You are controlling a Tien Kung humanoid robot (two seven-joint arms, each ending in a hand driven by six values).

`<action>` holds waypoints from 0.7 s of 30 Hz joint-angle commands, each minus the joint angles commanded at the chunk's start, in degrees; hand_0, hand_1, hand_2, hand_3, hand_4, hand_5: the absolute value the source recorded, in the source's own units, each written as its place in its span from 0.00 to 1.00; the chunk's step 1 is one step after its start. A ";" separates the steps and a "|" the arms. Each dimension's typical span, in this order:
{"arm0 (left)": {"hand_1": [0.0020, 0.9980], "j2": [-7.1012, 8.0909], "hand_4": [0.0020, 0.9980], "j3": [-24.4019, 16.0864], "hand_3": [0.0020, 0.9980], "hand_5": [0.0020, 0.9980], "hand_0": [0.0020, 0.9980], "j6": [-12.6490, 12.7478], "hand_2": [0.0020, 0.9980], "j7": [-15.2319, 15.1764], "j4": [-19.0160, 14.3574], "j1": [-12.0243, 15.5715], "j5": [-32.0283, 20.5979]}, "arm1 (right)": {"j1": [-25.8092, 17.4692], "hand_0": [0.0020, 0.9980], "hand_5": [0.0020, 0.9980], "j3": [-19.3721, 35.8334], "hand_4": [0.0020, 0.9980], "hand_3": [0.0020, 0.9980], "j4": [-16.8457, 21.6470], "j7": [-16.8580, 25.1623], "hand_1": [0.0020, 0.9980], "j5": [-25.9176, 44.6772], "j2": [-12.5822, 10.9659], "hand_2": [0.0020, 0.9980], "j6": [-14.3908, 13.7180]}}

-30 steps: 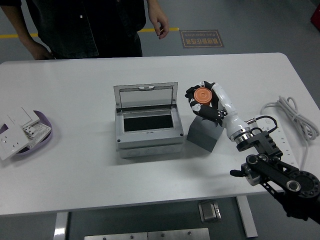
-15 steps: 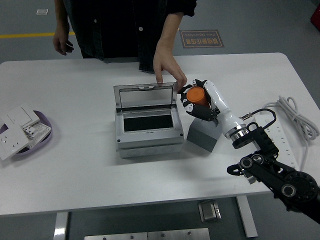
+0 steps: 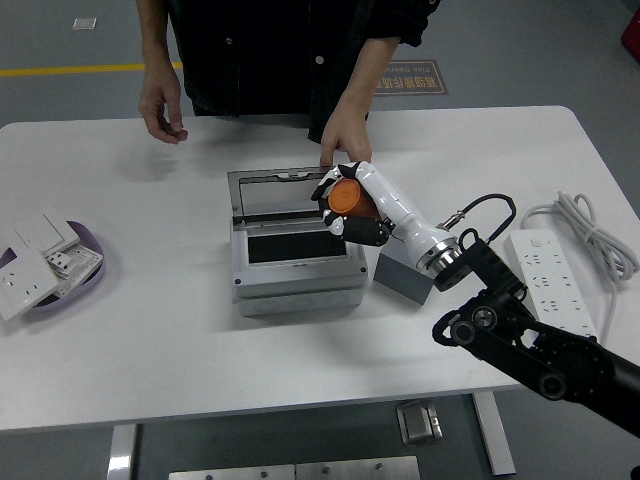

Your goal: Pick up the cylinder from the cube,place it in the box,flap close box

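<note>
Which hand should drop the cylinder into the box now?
The right hand. It already grips the orange cylinder and is over the right rim of the open box, so likely only a short move inward remains. The left hand is not in view.

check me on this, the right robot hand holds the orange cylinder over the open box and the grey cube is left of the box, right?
Not quite. In the head view the grey cube sits right of the open box. The right robot hand does hold the orange cylinder over it.
</note>
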 joint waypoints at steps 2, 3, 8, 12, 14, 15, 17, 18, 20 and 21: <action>0.64 0.01 0.69 -0.06 0.64 0.24 0.62 -0.01 0.63 0.04 -0.01 -0.03 0.12 | 1.06 0.12 0.00 -1.07 0.00 0.23 -0.12 -1.98 0.22 -2.33 -0.02 0.32 1.27; 0.64 0.01 0.69 -0.08 0.64 0.24 0.62 -0.01 0.63 0.06 -0.02 -0.03 0.19 | 1.62 0.12 0.00 -1.66 0.00 0.23 -0.16 -2.96 0.22 -3.47 -0.03 0.32 1.79; 0.64 0.09 0.69 -0.34 0.63 0.24 0.62 -0.03 0.63 0.24 -0.05 -0.03 0.64 | 4.10 0.15 0.00 -4.61 0.00 0.24 -0.59 -7.67 0.26 -6.96 0.32 0.34 4.02; 0.64 0.23 0.69 -0.62 0.63 0.24 0.62 -0.04 0.63 0.40 -0.04 -0.14 1.10 | 5.96 0.15 0.00 -7.24 0.00 0.24 -1.34 -10.25 0.26 -8.44 0.97 0.34 4.53; 0.64 0.27 0.69 -0.72 0.64 0.24 0.62 -0.06 0.63 0.45 -0.04 -0.19 1.32 | 6.81 0.21 0.00 -8.45 0.00 0.26 -1.91 -11.26 0.33 -8.97 1.37 0.36 4.59; 0.64 0.28 0.69 -0.77 0.64 0.24 0.62 -0.07 0.63 0.49 -0.05 -0.23 1.42 | 7.26 0.21 0.00 -9.07 0.00 0.26 -2.27 -11.79 0.33 -9.27 1.59 0.36 4.63; 0.64 0.27 0.69 -0.83 0.64 0.24 0.62 -0.09 0.63 0.52 -0.06 -0.30 1.59 | 8.08 0.21 0.00 -10.18 0.00 0.26 -3.08 -12.84 0.33 -10.12 2.07 0.36 4.60; 0.64 0.26 0.69 -0.86 0.64 0.24 0.62 -0.10 0.63 0.54 -0.06 -0.33 1.66 | 8.36 0.21 0.00 -10.54 0.00 0.26 -3.43 -13.22 0.33 -10.47 2.26 0.36 4.52; 0.64 0.24 0.69 -0.96 0.64 0.24 0.62 -0.12 0.63 0.61 -0.09 -0.36 1.88 | 8.87 0.27 0.00 -11.19 0.00 0.27 -4.30 -14.09 0.37 -11.21 2.69 0.37 4.38; 0.64 0.23 0.69 -1.03 0.64 0.24 0.62 -0.12 0.63 0.66 -0.10 -0.37 2.01 | 9.10 0.27 0.00 -11.51 0.00 0.27 -4.82 -14.55 0.37 -11.62 2.95 0.37 4.27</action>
